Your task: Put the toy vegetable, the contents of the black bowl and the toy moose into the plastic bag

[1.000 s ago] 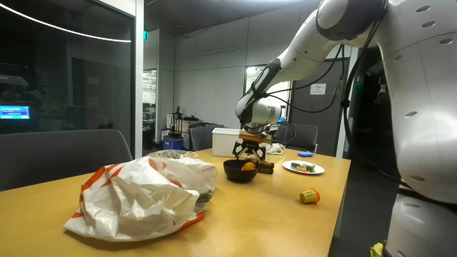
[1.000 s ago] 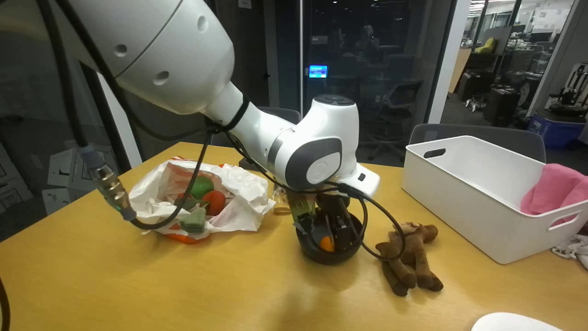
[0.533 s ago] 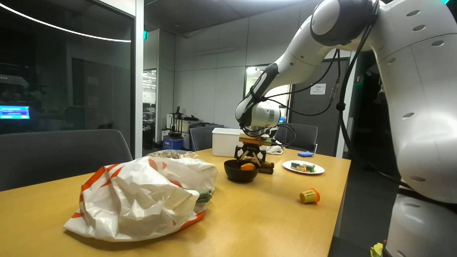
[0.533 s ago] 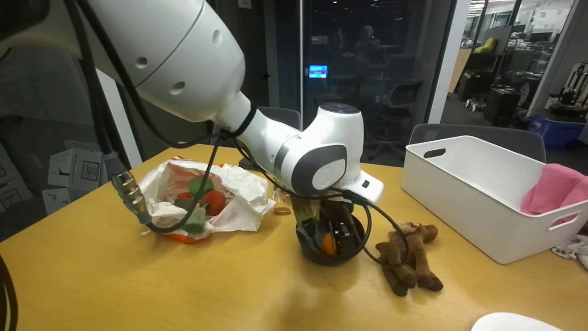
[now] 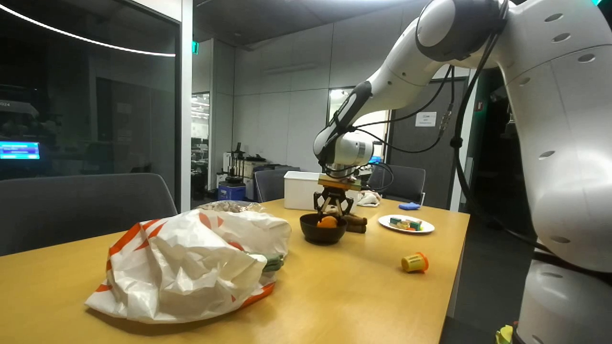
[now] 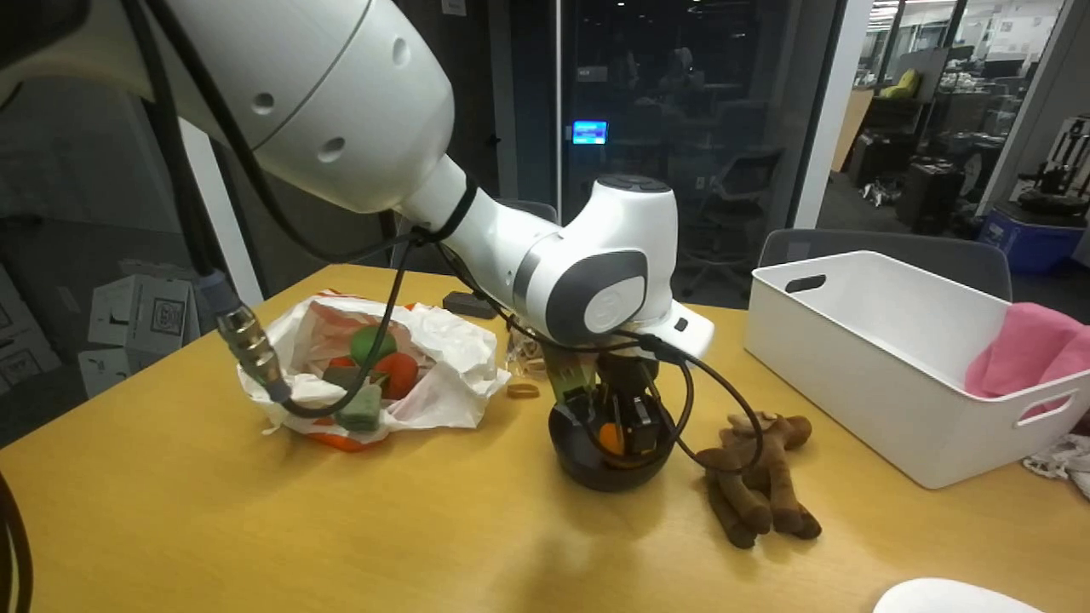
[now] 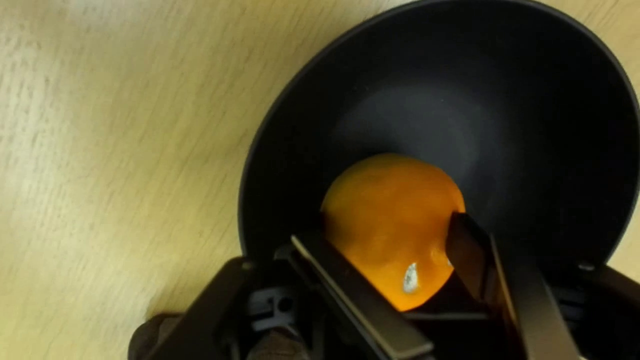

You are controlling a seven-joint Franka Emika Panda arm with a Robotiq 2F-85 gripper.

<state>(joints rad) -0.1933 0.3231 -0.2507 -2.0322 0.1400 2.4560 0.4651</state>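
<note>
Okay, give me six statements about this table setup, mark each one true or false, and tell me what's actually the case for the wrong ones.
1. A rounded green item shows in the plastic bag. True.
2. The gripper has its jaws on either side of the orange toy food. True.
3. The orange toy food is in that bag too. False: it is in the black bowl.
4. The black bowl is tipped onto its side. False: it stands upright, opening upward.
5. The toy moose lies nearer the white box than the plastic bag does. True.
6. The toy moose is inside that box. False: it lies on the table, outside the box.
</note>
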